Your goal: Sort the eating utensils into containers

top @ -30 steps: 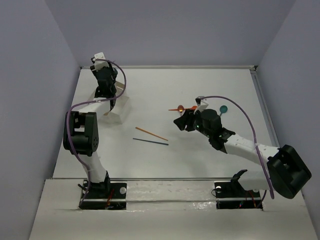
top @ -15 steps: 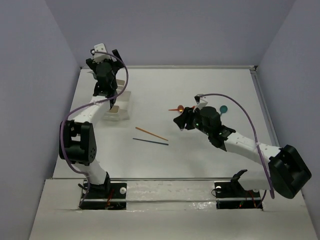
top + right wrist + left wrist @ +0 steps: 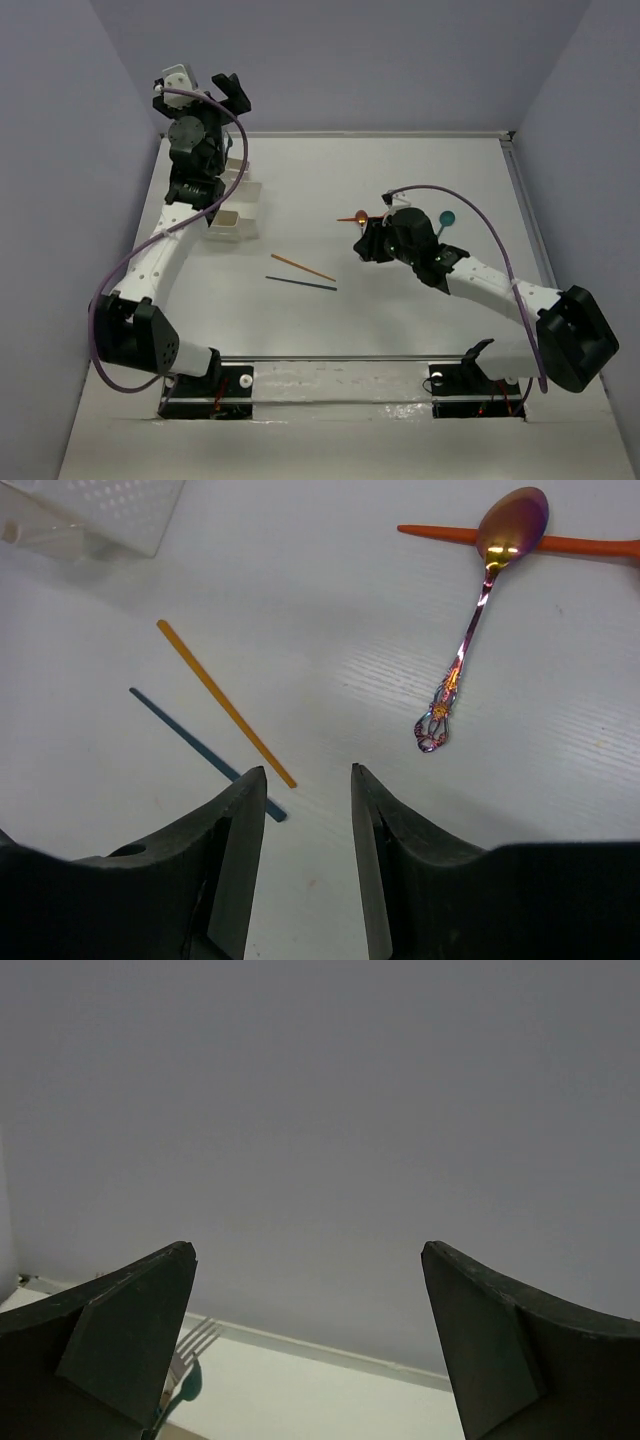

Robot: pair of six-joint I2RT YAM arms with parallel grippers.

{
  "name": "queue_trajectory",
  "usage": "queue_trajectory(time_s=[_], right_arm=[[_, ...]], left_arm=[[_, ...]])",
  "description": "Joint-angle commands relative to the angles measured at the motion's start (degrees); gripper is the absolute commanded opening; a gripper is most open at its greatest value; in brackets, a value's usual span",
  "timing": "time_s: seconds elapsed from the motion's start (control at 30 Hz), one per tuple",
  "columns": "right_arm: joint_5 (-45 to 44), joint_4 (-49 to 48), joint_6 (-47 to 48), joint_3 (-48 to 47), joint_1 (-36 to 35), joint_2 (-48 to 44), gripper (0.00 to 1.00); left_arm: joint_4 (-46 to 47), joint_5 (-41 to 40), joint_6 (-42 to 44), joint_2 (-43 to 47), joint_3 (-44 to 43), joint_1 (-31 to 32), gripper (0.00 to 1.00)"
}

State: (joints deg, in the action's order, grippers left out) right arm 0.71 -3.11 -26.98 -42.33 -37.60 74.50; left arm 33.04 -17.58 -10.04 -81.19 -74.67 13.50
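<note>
Left gripper [image 3: 308, 1260]: held high at the upper left of the top view, facing the back wall [image 3: 320, 1110], fingers spread wide with nothing between them. Right gripper [image 3: 305, 780]: low over the table [image 3: 400, 170] right of centre in the top view, jaws parted by a narrow gap, bare table showing between them, nothing pinched. Containers [image 3: 235, 208]: translucent whitish bins at the left of the table, below the left gripper; one corner shows at the upper left of the right wrist view. Orange stick [image 3: 225, 702] and dark blue stick [image 3: 205, 753]: loose on the table at centre of the top view, side by side and not touching, the blue one nearer the arm bases. Iridescent spoon [image 3: 470, 630]: upper right of the right wrist view, its bowl lying across an orange utensil [image 3: 440, 535] (in the top view the bowl and the pointed orange tip show, just left of the right gripper). Teal spoon [image 3: 446, 220]: on the table just beyond the right arm. Pale fork tines [image 3: 197, 1334] and a teal piece [image 3: 186, 1388]: lower left of the left wrist view, beside the left finger; what they rest in cannot be told.
</note>
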Motion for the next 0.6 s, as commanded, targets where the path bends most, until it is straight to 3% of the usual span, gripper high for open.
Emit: queue_trajectory(time_s=[0.0, 0.27, 0.57], right_arm=[[-6.8, 7.4, 2.0, -6.3, -0.5, 1.1, 0.43], [-15.3, 15.2, 3.2, -13.4, -0.5, 7.2, 0.44], [-16.2, 17.6, 4.6, -19.9, 0.8, 16.9, 0.48]], left_arm=[[-3.6, 4.7, -6.0, 7.2, -0.4, 2.3, 0.99], [-13.9, 10.3, -13.6, 25.4, 9.4, 4.1, 0.99], [-31.0, 14.6, -9.6, 48.3, 19.6, 4.1, 0.99]])
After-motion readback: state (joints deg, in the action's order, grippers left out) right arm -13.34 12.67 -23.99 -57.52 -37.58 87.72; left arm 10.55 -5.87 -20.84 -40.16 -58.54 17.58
